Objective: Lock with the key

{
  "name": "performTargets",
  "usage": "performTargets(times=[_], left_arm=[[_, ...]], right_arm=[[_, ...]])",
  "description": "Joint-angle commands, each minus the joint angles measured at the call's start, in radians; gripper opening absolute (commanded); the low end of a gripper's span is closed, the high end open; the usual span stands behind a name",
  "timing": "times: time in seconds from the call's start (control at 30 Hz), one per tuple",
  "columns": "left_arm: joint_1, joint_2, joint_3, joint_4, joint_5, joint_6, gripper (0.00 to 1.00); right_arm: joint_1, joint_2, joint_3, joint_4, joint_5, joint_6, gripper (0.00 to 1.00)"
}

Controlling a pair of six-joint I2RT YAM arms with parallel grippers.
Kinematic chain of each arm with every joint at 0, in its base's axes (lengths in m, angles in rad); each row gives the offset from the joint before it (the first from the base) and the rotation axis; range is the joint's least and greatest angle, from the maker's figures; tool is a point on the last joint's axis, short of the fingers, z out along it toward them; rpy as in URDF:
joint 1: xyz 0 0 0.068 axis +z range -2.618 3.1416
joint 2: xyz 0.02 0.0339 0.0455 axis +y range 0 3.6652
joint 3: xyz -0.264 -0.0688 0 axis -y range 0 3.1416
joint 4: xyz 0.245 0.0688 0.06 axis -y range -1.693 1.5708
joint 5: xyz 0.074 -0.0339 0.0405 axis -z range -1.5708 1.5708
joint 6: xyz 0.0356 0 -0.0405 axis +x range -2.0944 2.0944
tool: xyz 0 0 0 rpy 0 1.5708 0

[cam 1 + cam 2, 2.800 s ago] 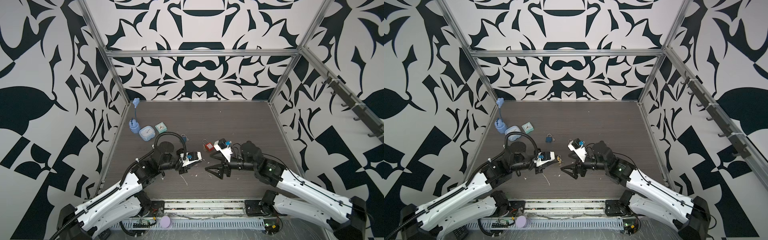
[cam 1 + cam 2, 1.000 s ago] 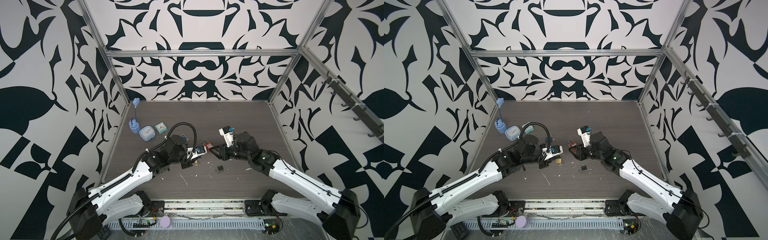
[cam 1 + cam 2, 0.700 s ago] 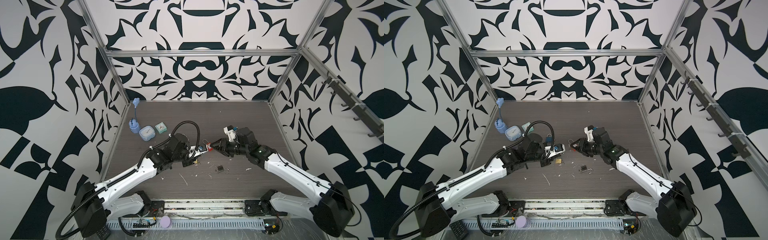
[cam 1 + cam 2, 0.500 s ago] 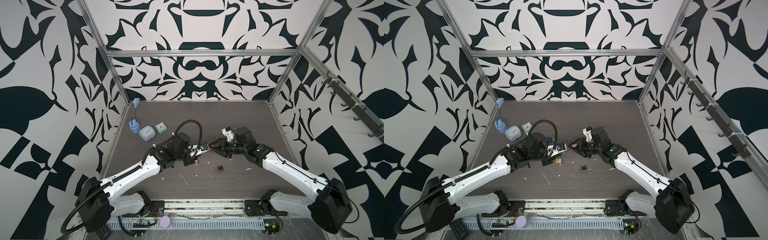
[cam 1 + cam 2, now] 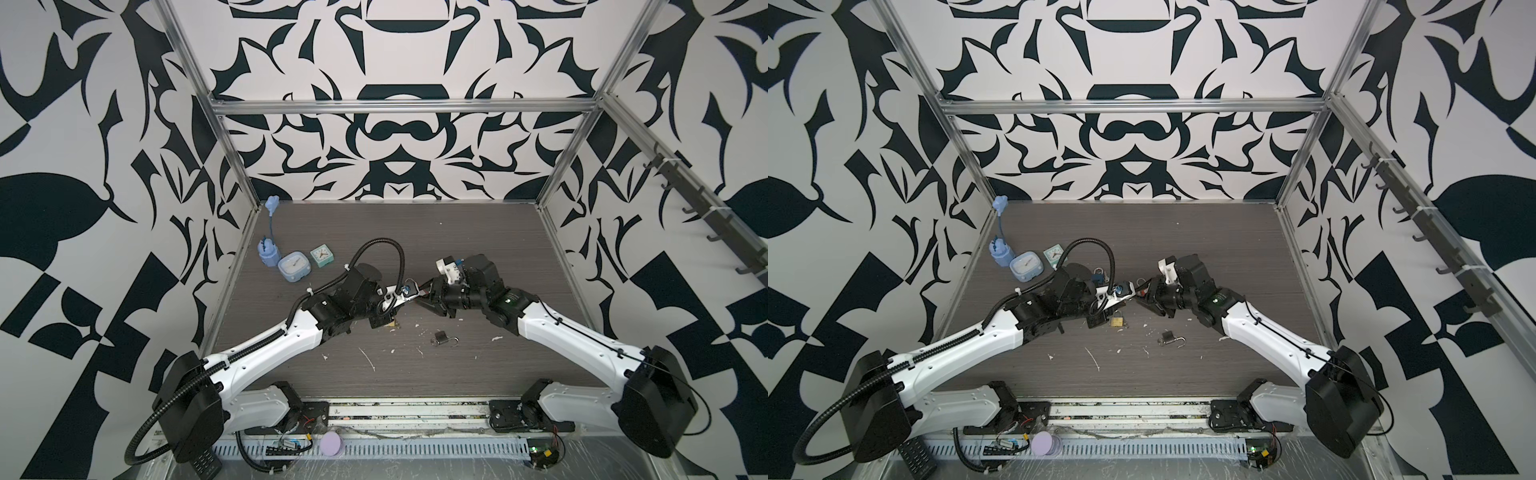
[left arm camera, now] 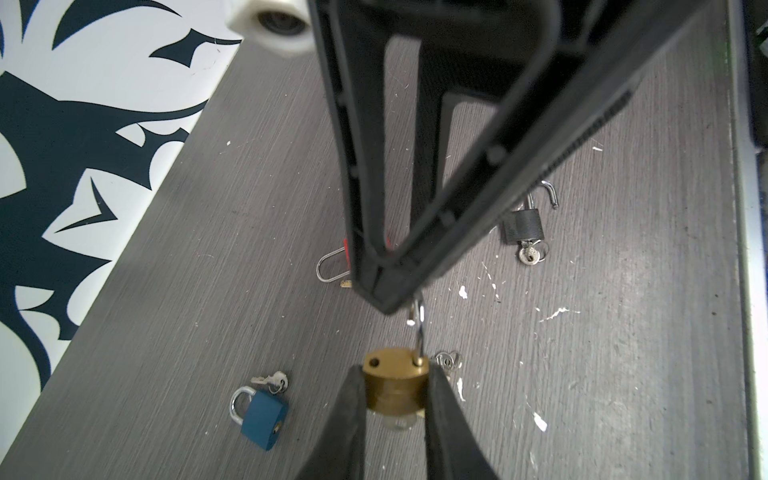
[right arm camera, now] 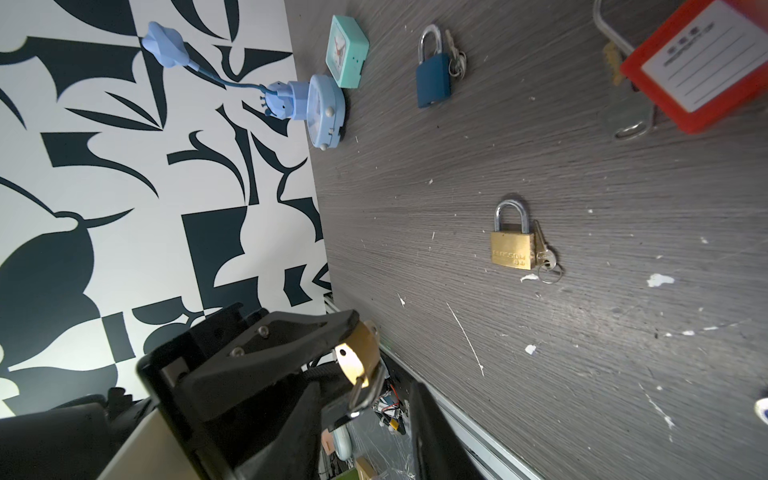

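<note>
Jaws first: left gripper point(image 6: 393, 376) pinches only the sides of the small brass padlock point(image 6: 395, 392), held above the counter point(image 6: 602, 374) near centre, so I judge an off-line push on its swung-open shackle point(image 6: 420, 332) could twist it or pop it out. Left jaws pressed tight on the lock body; right gripper point(image 6: 388, 302), at 3 o'clock of it in both top views, has jaws still open around the shackle tip, closing, not yet touching. Second brass padlock point(image 7: 512, 249) with its own key point(image 7: 541, 249) lies at 6 o'clock; held lock's key not made out.
</note>
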Motion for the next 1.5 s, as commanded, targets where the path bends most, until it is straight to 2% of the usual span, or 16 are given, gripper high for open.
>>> performTargets(times=[0.0, 0.6, 0.9, 1.13, 1.47], left_arm=[[0.000, 0.004, -0.015, 0.048, -0.001, 0.025, 0.00], [0.000, 0.022, -0.023, 0.064, 0.005, 0.049, 0.00], [0.000, 0.021, -0.030, 0.067, 0.014, 0.049, 0.00], [0.000, 0.019, -0.028, 0.056, 0.034, 0.038, 0.00], [0.000, 0.022, -0.021, 0.042, 0.040, 0.038, 0.00]], right_arm=[[0.012, 0.009, 0.035, 0.056, -0.011, 0.012, 0.36], [0.018, 0.037, 0.063, 0.071, -0.007, 0.009, 0.27], [0.019, 0.041, 0.063, 0.074, -0.001, -0.022, 0.14], [0.019, 0.047, 0.129, -0.066, 0.011, -0.205, 0.00], [0.020, 0.044, 0.153, -0.116, -0.037, -0.405, 0.00]])
